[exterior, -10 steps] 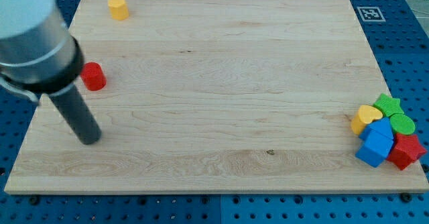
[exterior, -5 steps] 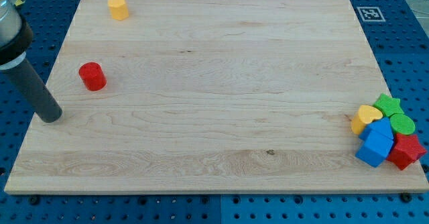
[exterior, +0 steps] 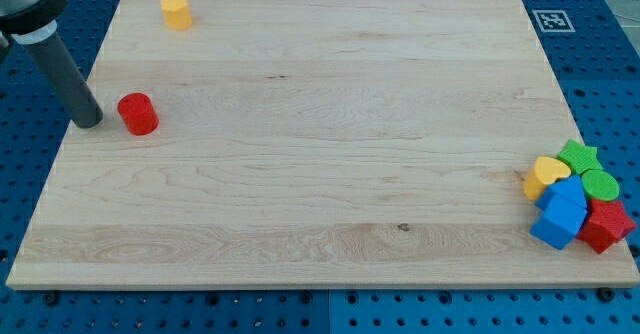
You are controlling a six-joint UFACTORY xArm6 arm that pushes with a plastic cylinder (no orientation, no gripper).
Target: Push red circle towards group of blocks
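We see a light wooden board (exterior: 320, 174) with visible grain, smooth and matt. Our rod's tip (exterior: 90, 121) looks dark and matt, plastic or rubber. Just to its right, the red circle (exterior: 138, 114) looks like smooth, slightly glossy plastic. Surrounding blue pegboard (exterior: 600, 54) looks matt, perforated.

My rod (exterior: 55, 59) is cut off at the frame's upper left; the red star (exterior: 608, 224) sits just right of blue blocks (exterior: 562, 211).
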